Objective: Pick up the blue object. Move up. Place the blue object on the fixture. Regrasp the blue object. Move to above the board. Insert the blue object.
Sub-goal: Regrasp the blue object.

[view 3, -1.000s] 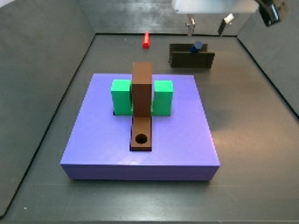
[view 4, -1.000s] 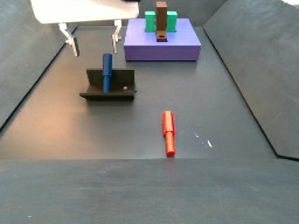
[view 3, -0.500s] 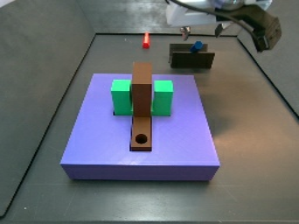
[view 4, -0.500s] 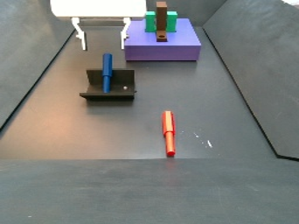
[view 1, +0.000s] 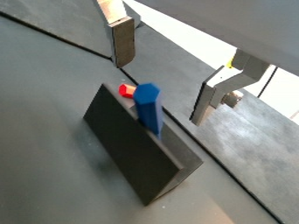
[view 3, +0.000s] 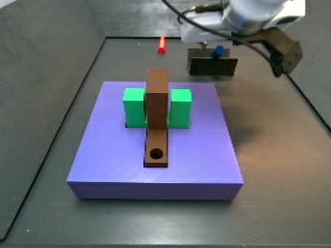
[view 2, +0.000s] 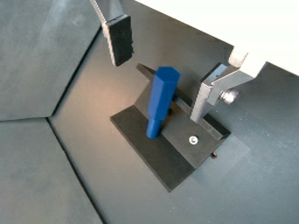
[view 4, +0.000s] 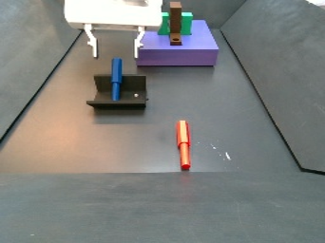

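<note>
Blue object is propped upright in the fixture, leaning on its back wall. The gripper is seen just above it, its jaws spread apart and empty, touching nothing. A red peg lies on the dark surface; the board is well apart.

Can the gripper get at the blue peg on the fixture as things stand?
Probably yes. The gripper hangs open above the blue peg, which leans on the fixture with its upper end free; nothing lies between them.
</note>
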### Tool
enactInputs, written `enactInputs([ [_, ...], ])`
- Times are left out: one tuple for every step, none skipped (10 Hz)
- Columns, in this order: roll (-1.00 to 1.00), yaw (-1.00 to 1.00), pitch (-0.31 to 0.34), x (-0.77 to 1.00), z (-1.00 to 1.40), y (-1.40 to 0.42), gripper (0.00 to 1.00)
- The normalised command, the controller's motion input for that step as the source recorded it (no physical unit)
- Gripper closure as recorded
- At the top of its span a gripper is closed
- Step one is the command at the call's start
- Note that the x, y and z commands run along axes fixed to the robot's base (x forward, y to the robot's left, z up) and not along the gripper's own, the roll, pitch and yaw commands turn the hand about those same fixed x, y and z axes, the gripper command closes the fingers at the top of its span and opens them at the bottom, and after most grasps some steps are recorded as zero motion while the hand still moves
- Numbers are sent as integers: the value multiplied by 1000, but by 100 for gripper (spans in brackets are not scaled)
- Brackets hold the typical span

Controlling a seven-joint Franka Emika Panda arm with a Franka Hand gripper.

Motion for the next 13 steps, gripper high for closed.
enactInputs([
  [0,0,-57,66,-234,26,0],
  [0,0,-120,0,-306,49,0],
  [0,0,-114,0,-280,74,0],
  [0,0,-131,0,-326,66,0],
  [0,0,-31,0,-166,26,0],
  [29,0,0,0,-60,0,0],
  [20,0,0,0,0,0,0],
  [0,0,0,0,0,0,0],
  [0,0,0,0,0,0,100],
  [0,0,0,0,0,0,100],
  [0,0,0,0,0,0,100],
  [0,0,0,0,0,0,100],
  [0,0,0,0,0,0,100],
])
